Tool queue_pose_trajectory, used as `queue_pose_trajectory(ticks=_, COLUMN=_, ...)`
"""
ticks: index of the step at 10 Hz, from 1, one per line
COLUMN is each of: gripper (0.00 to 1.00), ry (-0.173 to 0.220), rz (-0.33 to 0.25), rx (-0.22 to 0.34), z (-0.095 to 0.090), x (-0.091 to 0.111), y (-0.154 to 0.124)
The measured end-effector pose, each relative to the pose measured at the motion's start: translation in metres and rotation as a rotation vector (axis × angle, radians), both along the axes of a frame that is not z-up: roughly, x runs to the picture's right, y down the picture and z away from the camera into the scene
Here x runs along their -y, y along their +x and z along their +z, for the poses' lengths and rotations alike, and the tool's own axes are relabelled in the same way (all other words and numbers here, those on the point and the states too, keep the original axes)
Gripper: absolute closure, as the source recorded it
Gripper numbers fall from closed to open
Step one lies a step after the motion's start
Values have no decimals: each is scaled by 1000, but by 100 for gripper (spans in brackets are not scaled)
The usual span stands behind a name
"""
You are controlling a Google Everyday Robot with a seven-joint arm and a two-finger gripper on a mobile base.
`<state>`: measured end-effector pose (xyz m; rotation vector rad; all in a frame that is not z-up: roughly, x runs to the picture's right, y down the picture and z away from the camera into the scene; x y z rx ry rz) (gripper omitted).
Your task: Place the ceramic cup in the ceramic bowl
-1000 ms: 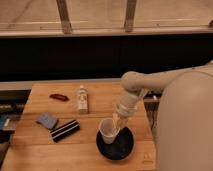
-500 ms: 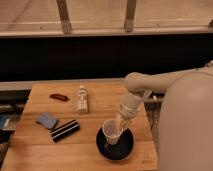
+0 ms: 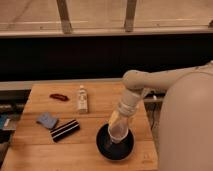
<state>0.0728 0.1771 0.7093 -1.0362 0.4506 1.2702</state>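
tool [image 3: 121, 121]: we see it reach down over the near right of the counter [image 3: 95, 155], gripping the ceramic cup [image 3: 117, 131]
ceramic cup: tilted, its base down inside the ceramic bowl [image 3: 106, 148], so we judge it is being set down
ceramic bowl: near right, under the cup
left side: clear bottle [image 3: 82, 99], striped block [image 3: 65, 130], well apart

We see a white ceramic cup [image 3: 117, 131] under the pale cream gripper [image 3: 120, 122], over the glossy black ceramic bowl [image 3: 115, 145]; a black-and-white striped block [image 3: 65, 130], a blue-grey pad [image 3: 47, 120], a red item [image 3: 59, 97], tan wooden table [image 3: 45, 152]
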Motion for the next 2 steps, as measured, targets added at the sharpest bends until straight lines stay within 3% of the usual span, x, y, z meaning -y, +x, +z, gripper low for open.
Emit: queue_pose_trajectory(ticks=2, gripper=20, ry=86, rz=-10, rx=-14, z=-22, x=30, y=1)
